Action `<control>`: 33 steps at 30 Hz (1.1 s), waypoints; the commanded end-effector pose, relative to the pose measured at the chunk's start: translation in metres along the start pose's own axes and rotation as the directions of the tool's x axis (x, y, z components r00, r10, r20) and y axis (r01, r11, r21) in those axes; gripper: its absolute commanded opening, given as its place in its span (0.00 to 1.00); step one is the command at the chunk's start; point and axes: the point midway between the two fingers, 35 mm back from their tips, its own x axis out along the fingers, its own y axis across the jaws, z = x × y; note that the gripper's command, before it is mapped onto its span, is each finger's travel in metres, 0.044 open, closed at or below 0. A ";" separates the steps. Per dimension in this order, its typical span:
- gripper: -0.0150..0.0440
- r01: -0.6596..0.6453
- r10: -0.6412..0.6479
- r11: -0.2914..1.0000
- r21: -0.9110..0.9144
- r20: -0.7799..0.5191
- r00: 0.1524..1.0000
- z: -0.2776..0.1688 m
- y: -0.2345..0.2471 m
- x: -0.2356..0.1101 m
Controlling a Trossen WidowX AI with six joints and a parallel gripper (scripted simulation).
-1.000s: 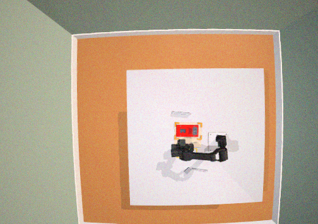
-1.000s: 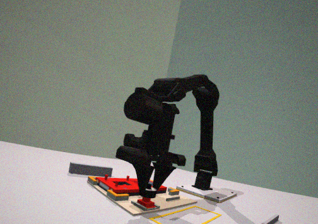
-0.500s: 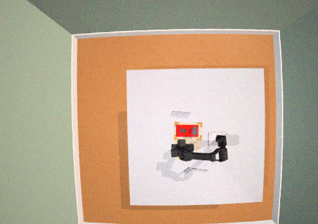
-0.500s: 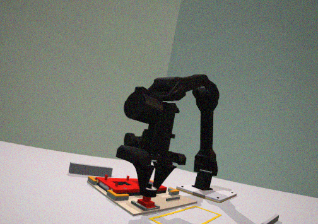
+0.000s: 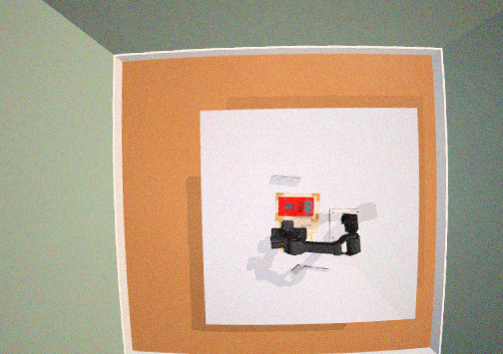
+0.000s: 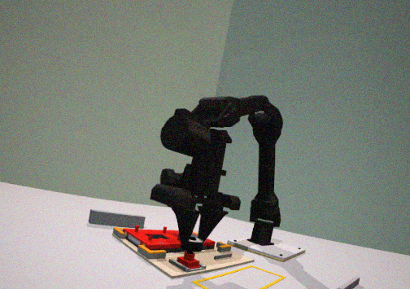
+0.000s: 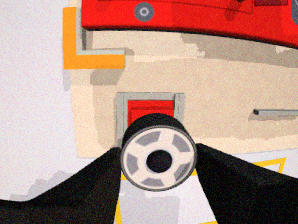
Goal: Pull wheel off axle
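The wheel [image 7: 158, 160] [image 6: 193, 244] has a black tyre and a white spoked hub. It sits over the red axle base [image 7: 149, 110] [image 6: 188, 261] at the front of the beige board [image 6: 229, 261]; the axle itself is hidden. My gripper [image 7: 157, 152] [image 6: 196, 238] [image 5: 288, 227] points straight down, and its two black fingers are shut on the wheel's sides.
A red panel [image 6: 156, 238] [image 5: 296, 206] with small pegs and orange corner brackets fills the board's far part. A grey bar [image 6: 116, 218] [image 5: 285, 178] lies behind the board. The arm's base plate [image 6: 285, 251] stands to the right.
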 end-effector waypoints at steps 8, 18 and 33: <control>0.25 -0.007 0.007 1.000 0.002 0.001 1.000 0.000 0.001 -0.006; 0.25 -0.007 0.007 1.000 0.003 0.001 1.000 0.000 0.001 -0.009; 0.25 -0.007 0.007 1.000 0.003 0.001 1.000 0.000 0.001 -0.014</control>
